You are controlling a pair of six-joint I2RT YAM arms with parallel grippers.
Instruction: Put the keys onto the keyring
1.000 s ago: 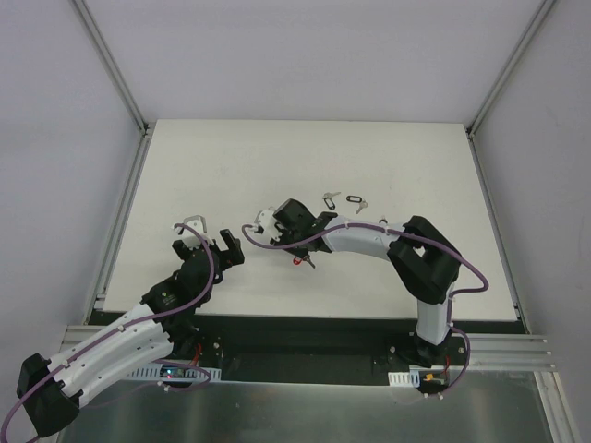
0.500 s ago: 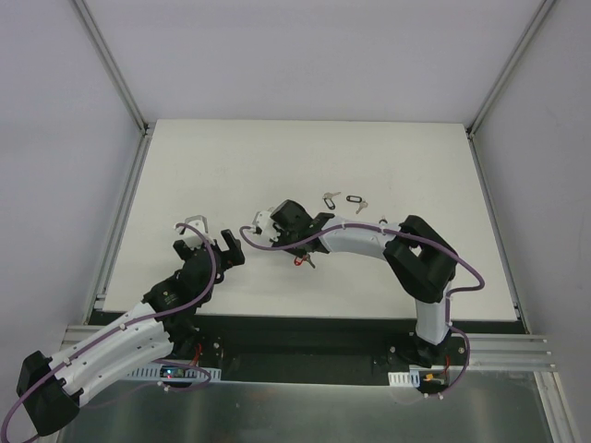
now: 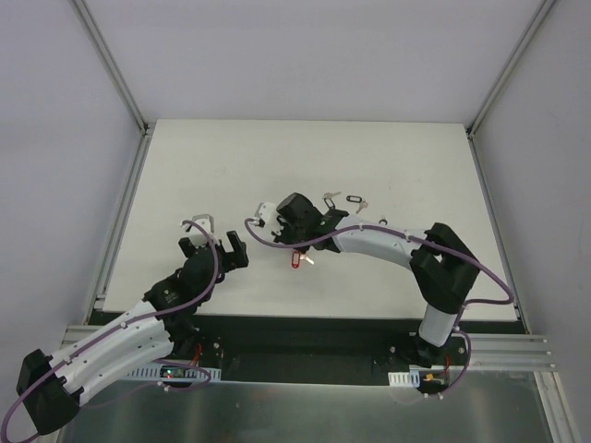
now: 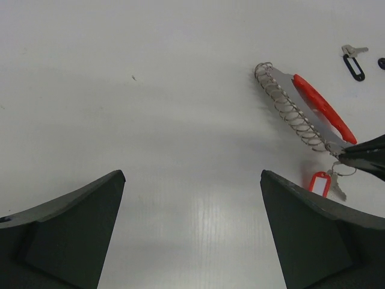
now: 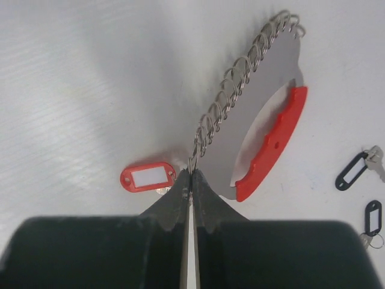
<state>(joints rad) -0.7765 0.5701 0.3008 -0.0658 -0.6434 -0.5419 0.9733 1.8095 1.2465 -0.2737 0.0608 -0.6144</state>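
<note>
Jaws of the right gripper [image 5: 190, 180] pinch the keyring [image 5: 264, 90] at its coil end, beside the red-tagged key [image 5: 148, 177]; the left gripper [image 4: 192, 179] gapes wide.

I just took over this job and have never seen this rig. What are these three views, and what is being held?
Two robot arms are bolted at the near edge of the table. The overhead view looks down on both; the other two come from a camera on each wrist, so the dark wedges are that arm's own fingers. The right gripper is shut, pinching the coil end of the keyring. The red-tagged key lies beside that pinch; whether it is threaded on, I cannot tell. Two black-tagged keys lie apart. The left gripper is open and holds nothing.
</note>
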